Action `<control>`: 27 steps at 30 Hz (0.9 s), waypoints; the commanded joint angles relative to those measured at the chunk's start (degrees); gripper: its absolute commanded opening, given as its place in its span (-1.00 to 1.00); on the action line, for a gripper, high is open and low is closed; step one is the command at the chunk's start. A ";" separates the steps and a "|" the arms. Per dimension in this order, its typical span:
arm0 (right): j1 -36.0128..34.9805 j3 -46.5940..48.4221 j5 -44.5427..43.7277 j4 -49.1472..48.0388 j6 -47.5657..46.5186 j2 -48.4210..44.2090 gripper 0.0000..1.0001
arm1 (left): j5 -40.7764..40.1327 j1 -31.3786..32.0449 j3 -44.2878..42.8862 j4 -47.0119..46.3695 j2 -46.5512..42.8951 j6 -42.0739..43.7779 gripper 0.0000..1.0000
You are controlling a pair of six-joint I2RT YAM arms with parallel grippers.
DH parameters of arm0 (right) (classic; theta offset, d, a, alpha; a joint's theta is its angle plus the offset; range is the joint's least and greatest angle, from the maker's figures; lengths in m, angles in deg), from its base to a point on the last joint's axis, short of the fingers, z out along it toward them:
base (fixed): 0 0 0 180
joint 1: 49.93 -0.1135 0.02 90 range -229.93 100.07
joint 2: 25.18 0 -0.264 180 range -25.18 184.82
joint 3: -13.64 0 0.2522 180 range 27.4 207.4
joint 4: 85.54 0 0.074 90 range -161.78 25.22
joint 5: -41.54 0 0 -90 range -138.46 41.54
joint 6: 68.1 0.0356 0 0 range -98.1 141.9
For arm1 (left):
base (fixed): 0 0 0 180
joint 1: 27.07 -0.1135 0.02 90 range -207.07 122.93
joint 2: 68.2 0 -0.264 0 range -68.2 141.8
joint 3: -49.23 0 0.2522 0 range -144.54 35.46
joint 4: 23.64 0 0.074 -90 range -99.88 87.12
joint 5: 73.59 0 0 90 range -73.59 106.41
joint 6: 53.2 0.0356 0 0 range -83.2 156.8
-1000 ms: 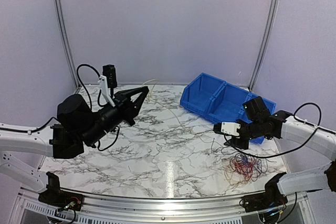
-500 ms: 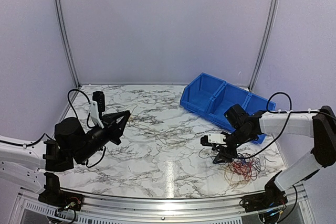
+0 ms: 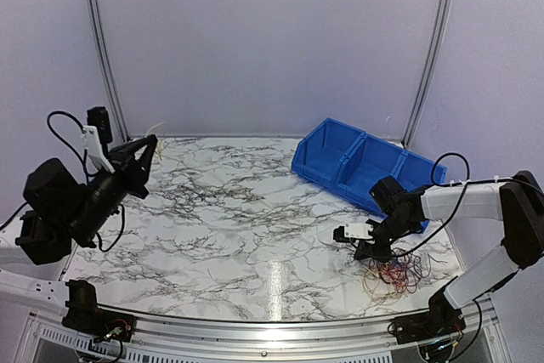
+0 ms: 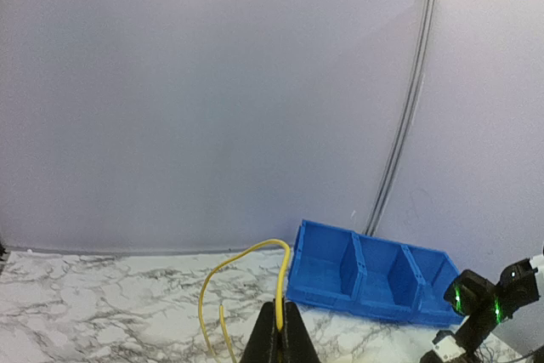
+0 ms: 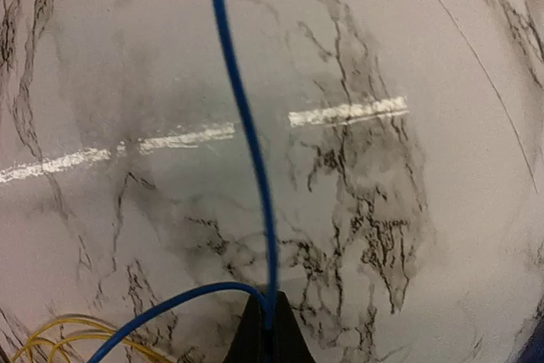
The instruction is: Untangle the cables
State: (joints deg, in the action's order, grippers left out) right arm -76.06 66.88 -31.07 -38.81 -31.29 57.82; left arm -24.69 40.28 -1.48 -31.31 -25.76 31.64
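Note:
The cables [image 3: 396, 270] lie as a tangled bunch of thin red, blue and tan wires on the marble table at the front right. My right gripper [image 3: 367, 252] is low at the bunch's left edge. In the right wrist view it [image 5: 270, 305] is shut on a blue cable [image 5: 246, 125] that loops away over the table, with yellow cables [image 5: 51, 334] at the lower left. My left gripper [image 3: 150, 147] is raised at the far left. It [image 4: 280, 309] is shut on a thin yellow cable [image 4: 246, 252] that arches above its fingertips, seen faintly from the top as a pale strand [image 3: 155, 130].
A blue bin [image 3: 357, 163] with three compartments stands at the back right, just behind the right arm; it [image 4: 365, 274] also shows in the left wrist view. Pale walls close the table's back and sides. The left arm's black cable [image 3: 55, 121] loops above its wrist.
My left arm rose and swung back to the far left with the yellow cable. My right gripper dropped to the bunch, opened wide, then shut on the blue cable.

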 commanded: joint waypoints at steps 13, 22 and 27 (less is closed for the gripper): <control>4.17 4.47 -5.73 4.28 4.48 -8.57 -0.44 | 0.60 -0.12 -9.15 15.56 0.84 5.52 -1.00; 3.67 15.92 3.58 9.80 9.98 -20.36 0.00 | 8.49 -0.20 -8.50 9.96 11.17 3.15 -1.00; -1.16 18.59 8.99 5.70 13.28 -21.83 0.11 | 12.78 -0.20 -10.82 8.45 19.05 -0.01 -1.00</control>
State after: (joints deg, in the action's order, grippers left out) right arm -73.88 83.36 -28.49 -32.08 -21.82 36.38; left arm -16.47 40.26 -10.21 -19.36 -10.96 34.67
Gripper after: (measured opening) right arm 0.547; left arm 0.020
